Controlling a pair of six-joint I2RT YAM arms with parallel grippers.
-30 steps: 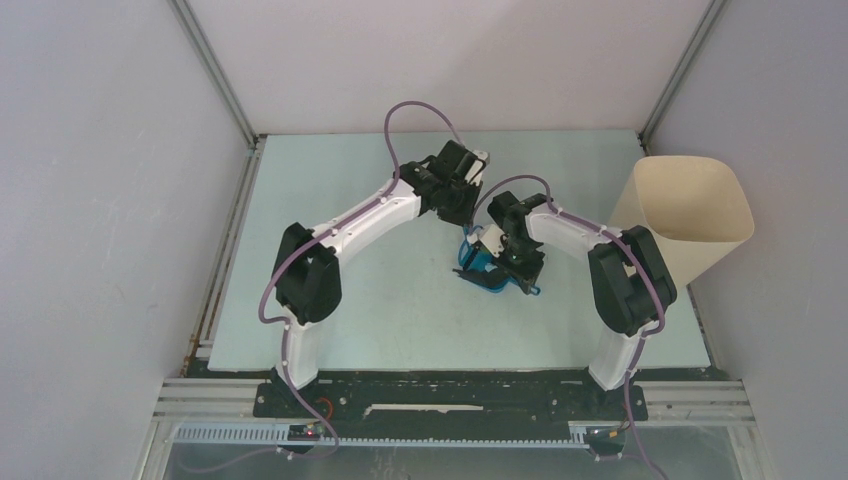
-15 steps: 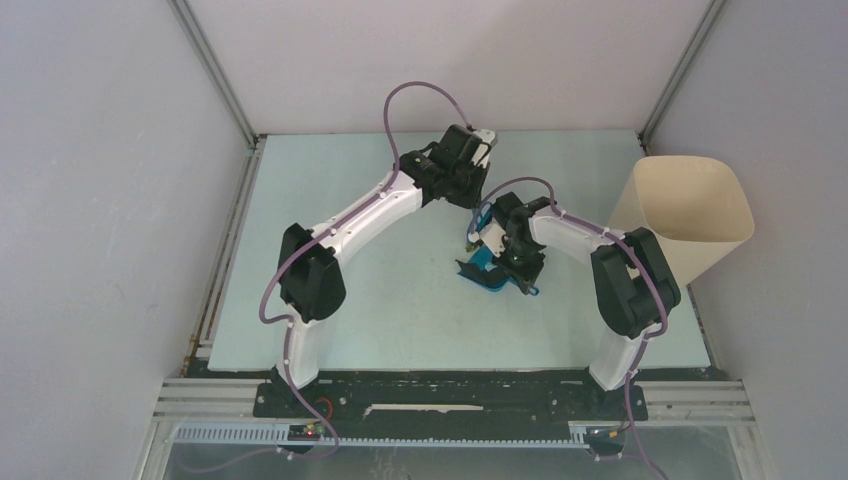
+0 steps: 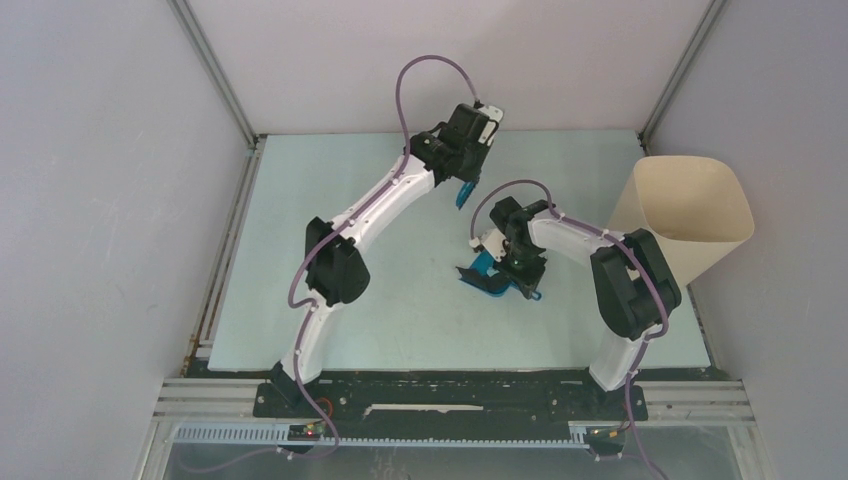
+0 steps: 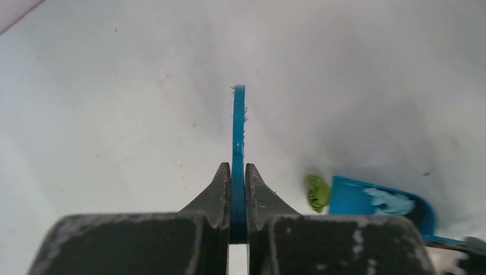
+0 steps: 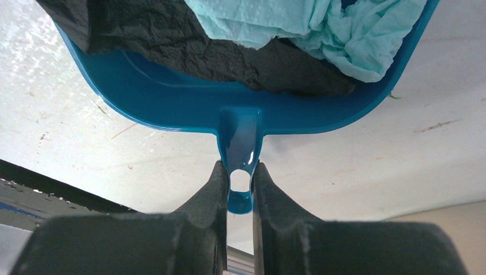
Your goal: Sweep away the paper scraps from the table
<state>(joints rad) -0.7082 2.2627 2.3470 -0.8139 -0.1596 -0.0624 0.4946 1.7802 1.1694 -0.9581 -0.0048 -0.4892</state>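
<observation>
You're gripping the brush (image 4: 238,126) in left gripper (image 4: 238,192), dustpan handle (image 5: 240,137) in right gripper (image 5: 239,183); tilting would risk spilled paper scraps (image 5: 298,28).

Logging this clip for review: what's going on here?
The left gripper is shut on the blue hand brush, held apart from the dustpan. The right gripper grips the dustpan's handle; a dark paper scrap and a light cyan scrap lie in it. A green scrap sits beside the pan, not yet swept in.
</observation>
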